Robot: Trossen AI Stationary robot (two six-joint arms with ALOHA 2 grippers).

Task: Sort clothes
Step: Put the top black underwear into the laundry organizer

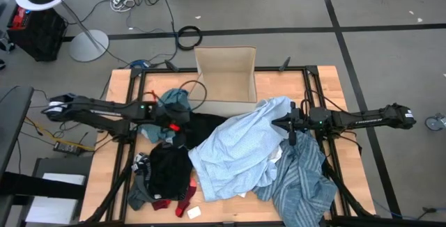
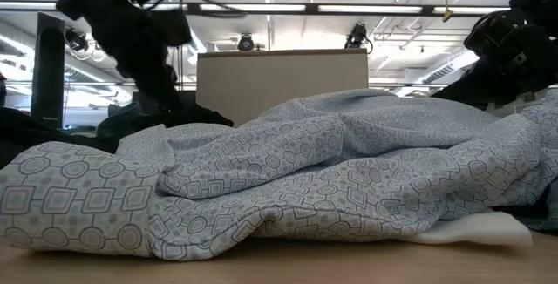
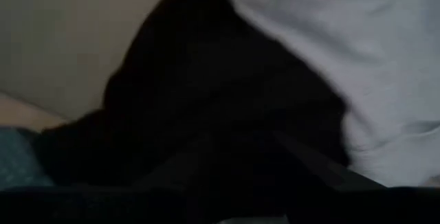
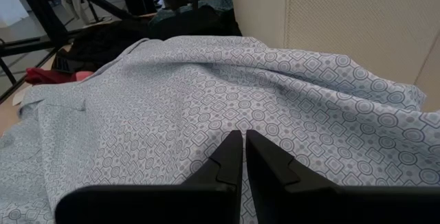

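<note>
A large light-blue patterned shirt (image 1: 237, 150) lies crumpled across the table's middle; it also fills the low view (image 2: 305, 171). A blue-white striped shirt (image 1: 300, 178) lies at its right. A black garment (image 1: 171, 168) lies at the near left, and more black cloth (image 1: 205, 126) lies in front of the box. A teal piece (image 1: 174, 102) lies farther back, and small red items (image 1: 185, 202) lie near the front edge. My left gripper (image 1: 182, 126) is at the black cloth (image 3: 206, 114), and its fingers are hidden. My right gripper (image 4: 243, 136) is shut just over the light-blue shirt's far right part (image 4: 206, 93). My right gripper points its shut fingertips level toward the table's left, low over the light-blue shirt (image 4: 234, 117). I cannot tell whether they touch the cloth. No cloth shows between the fingers.
An open tan cardboard box (image 1: 226, 81) stands at the table's far middle, right behind both grippers. A small white piece (image 1: 194, 213) lies at the front edge. Bare wood (image 1: 118, 108) shows along the table's left side.
</note>
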